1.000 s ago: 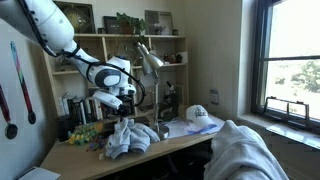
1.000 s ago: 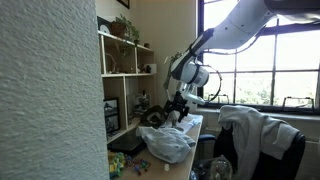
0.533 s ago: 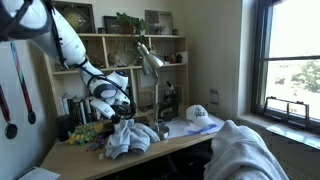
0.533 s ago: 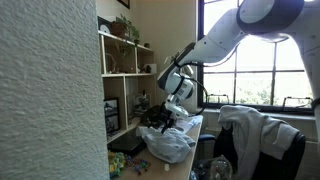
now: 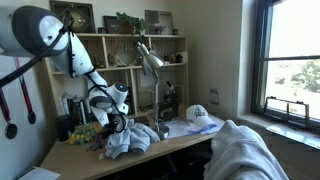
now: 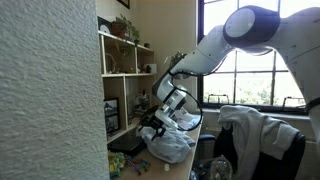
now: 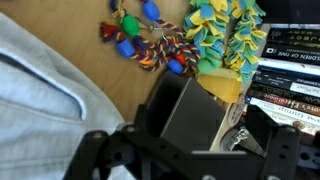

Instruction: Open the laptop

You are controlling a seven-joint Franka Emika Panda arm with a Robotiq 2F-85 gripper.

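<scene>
**Gripper low at the table's back edge; laptop not identified**

We see the gripper point(image 5: 108, 118) hanging low over the back edge of the wooden table point(image 5: 68, 158), close to the shelves point(image 5: 110, 52). A crumpled grey cloth point(image 5: 131, 139) lies just beside it, toward the front edge. A rounded white cap point(image 5: 200, 115) rests near the window-side end of the table. A shiny metal lamp point(image 5: 150, 60) rises at the back edge. Both exterior views show the cloth only as a soft, rumpled mass under the arm.

The wrist view alone gives the detail. There the gripper point(image 7: 195, 152) has its black jaws spread wide and released, one on each side of a dark grey, flat-faced block point(image 7: 200, 120). We cannot tell whether they touch it, whether that block is the laptop, or where the laptop lies. On the bare wood beyond are a braided rope toy point(image 7: 150, 48) with blue beads and some frayed yellow-green fleece strips point(image 7: 225, 40). Stacked book spines point(image 7: 290, 70) lie at the shelf side.
</scene>
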